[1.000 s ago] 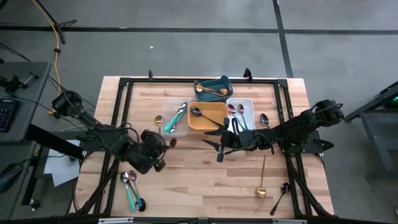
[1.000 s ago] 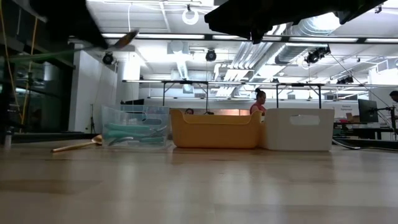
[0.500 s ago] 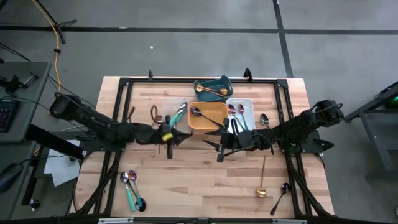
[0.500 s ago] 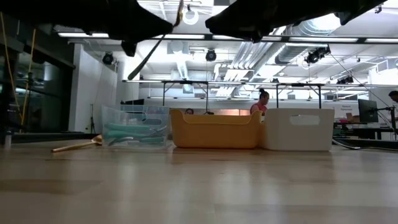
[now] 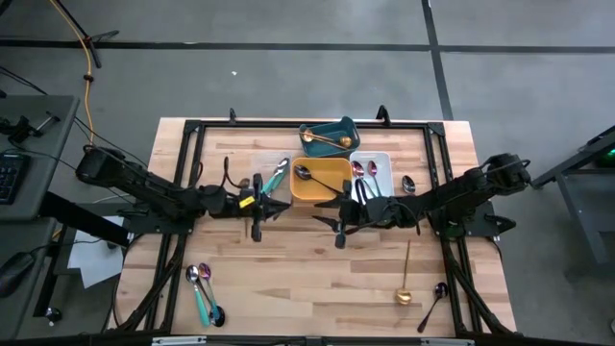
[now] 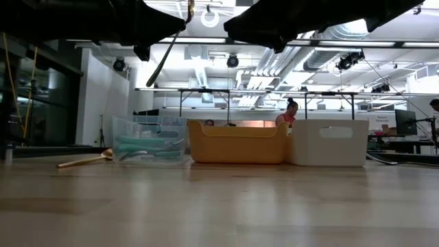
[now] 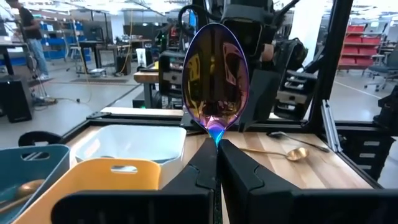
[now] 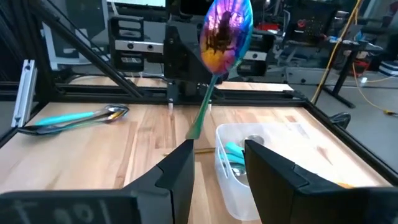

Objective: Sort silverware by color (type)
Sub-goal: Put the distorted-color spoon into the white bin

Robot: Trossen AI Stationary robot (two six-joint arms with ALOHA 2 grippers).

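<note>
left gripper [image 5: 261, 206] raised above the table [image 5: 317, 279], just near of the clear tray [image 5: 272, 192], clamped on the neck of an iridescent pink-purple spoon [image 7: 216, 78], bowl standing up beyond the fingers [image 7: 202, 171]. right gripper [image 5: 338, 216] aloft just near of the orange tray [image 5: 322, 187], facing the left one, jaws partly apart and holding nothing. same spoon seen from the right wrist [image 8: 225, 31], between the two grippers.

elsewhere on the table: teal-handled spoons [image 5: 272, 180] in the clear tray, a dark spoon [image 5: 304, 174] in the orange tray, pink-purple spoons [image 5: 363, 171] in the white tray [image 5: 383, 160], two gold spoons [image 5: 325, 140] in the teal tray [image 5: 341, 127]. loose pieces: gold spoon [image 5: 405, 279] and dark spoon [image 5: 432, 303] near right, small cluster [image 5: 203, 293] near left, one spoon [image 5: 407, 184] right of the white tray.
</note>
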